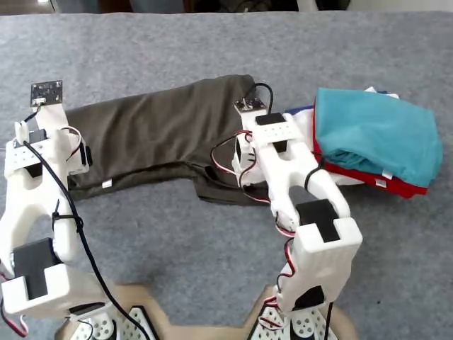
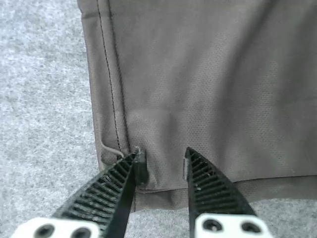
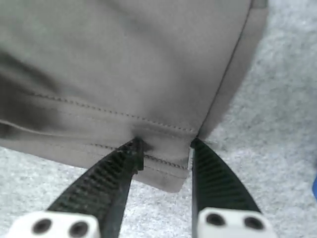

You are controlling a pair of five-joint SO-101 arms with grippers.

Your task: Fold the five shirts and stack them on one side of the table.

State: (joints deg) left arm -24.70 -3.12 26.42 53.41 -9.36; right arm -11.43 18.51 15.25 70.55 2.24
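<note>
My left jaws stand apart, their tips down on the brown shirt right at a stitched corner by its hem, with grey desk just beside. My right jaws are apart as well, tips set on a double-stitched hem at the shirt's other end, close to its edge; whether they pinch any cloth I cannot quite tell. From above, the shirt lies as a long, rumpled band across the middle of the desk, between my two arms. Just beyond my right arm sits a stack of folded shirts, a teal one on top and a red one under it.
</note>
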